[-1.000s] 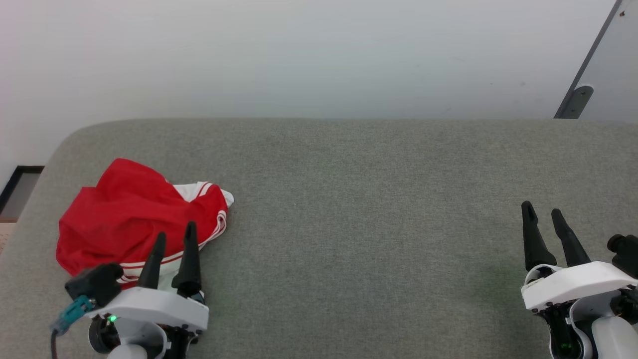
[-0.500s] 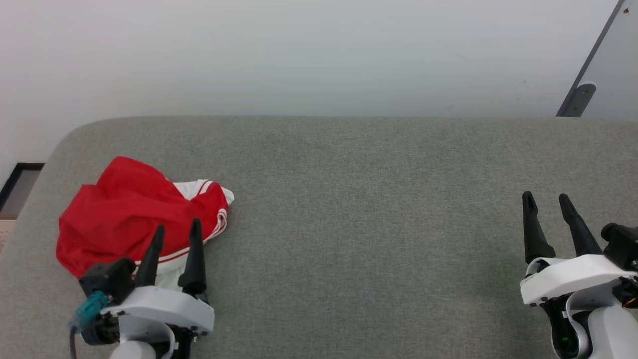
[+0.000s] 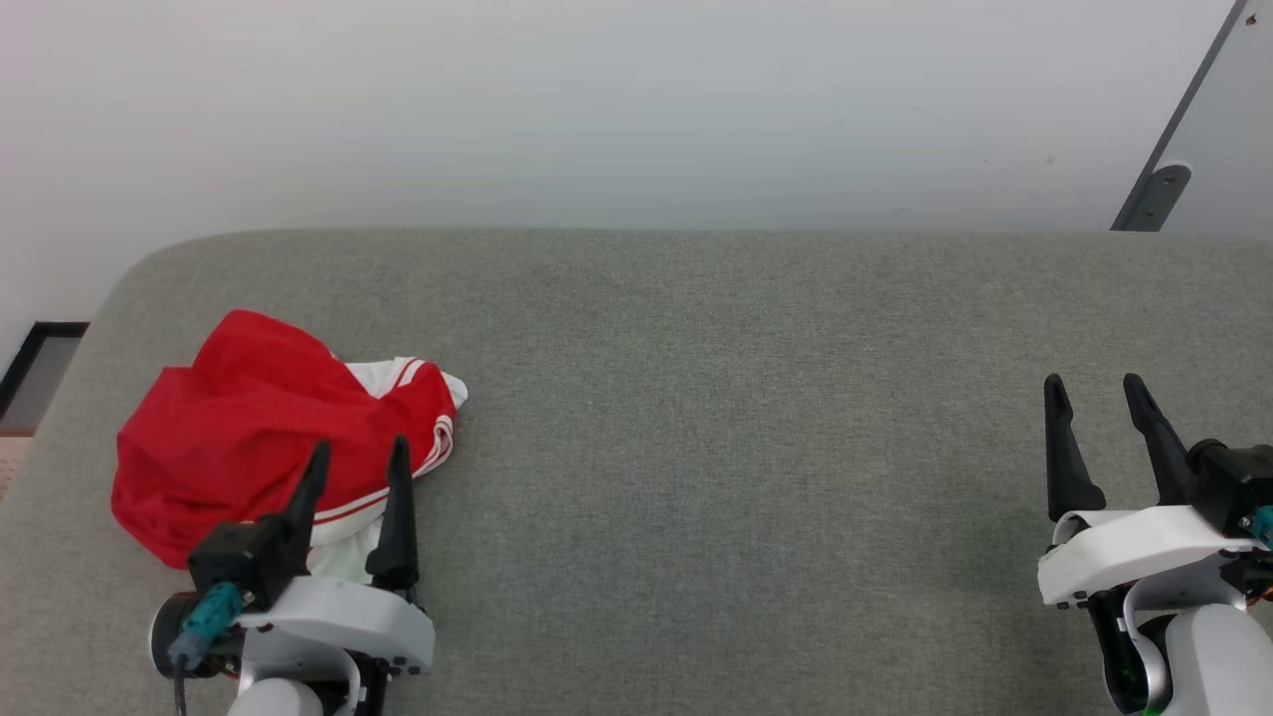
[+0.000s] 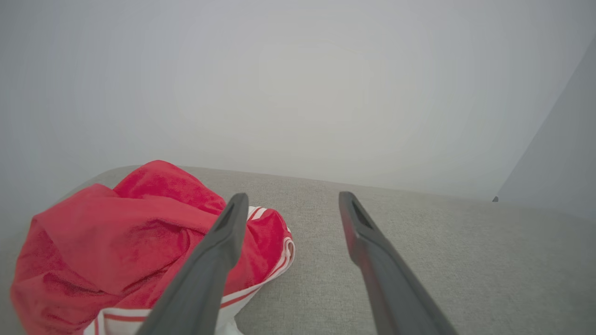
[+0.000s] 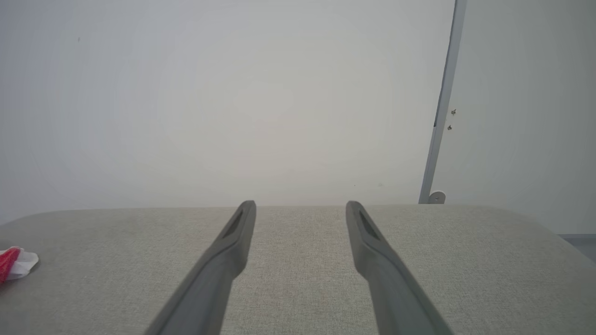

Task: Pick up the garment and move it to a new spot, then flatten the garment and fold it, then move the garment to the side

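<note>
Lying crumpled in a heap, the garment (image 3: 249, 428) sits close to the left edge of the grey padded surface (image 3: 696, 398), set back from the far edge and its rounded far-left corner. It is mostly red. A white panel and thin red-and-white striped bands show on its near and right sides.

The left gripper (image 3: 360, 444) is at the garment's near right side, fingers pointing toward the far edge. Its jaws stand wide apart with nothing between them. In the left wrist view the garment (image 4: 116, 242) lies to the left, one finger (image 4: 219, 251) crosses in front of its striped hem, and the other stands over bare grey cloth. Whether a fingertip touches the fabric cannot be told.

The right gripper (image 3: 1092, 380) is well apart from the garment, near the right edge of the surface. Its jaws are also spread and empty, over bare cloth. In the right wrist view a scrap of the garment (image 5: 9, 263) shows at the far left.

A pale wall (image 3: 597, 99) rises behind the far edge, with a grey strip (image 3: 1174, 149) running up its right side.
</note>
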Tool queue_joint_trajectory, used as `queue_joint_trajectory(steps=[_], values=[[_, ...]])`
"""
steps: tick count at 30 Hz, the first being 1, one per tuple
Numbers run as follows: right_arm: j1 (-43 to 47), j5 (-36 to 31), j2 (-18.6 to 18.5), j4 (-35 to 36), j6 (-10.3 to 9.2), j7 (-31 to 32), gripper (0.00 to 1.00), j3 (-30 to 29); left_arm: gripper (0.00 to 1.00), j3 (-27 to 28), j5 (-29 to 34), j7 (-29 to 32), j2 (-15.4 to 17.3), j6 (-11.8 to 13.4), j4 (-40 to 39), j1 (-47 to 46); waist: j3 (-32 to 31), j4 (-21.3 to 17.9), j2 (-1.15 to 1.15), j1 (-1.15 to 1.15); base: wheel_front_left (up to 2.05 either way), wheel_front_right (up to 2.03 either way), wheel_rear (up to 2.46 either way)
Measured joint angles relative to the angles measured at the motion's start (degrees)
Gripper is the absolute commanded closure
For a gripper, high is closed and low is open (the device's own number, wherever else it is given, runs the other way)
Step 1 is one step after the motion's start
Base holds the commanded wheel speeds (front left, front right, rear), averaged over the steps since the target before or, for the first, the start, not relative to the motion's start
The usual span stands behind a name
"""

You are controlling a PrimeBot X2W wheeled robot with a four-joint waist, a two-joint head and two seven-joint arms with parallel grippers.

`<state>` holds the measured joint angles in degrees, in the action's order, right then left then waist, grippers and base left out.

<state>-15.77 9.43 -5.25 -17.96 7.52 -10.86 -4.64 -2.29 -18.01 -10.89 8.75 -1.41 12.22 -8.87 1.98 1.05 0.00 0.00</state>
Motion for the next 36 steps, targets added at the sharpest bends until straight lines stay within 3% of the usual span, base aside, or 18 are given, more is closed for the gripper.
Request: queue_joint_trajectory(steps=[36], values=[[0.1,-12.6,0.5,-0.3,0.0,-4.0,0.0,-3.2,0.0,1.6,13.3,-4.0,-0.4,-2.0,3.1,-1.2,0.8,0.6,0.0,0.0,0.0,0.0,0.0]])
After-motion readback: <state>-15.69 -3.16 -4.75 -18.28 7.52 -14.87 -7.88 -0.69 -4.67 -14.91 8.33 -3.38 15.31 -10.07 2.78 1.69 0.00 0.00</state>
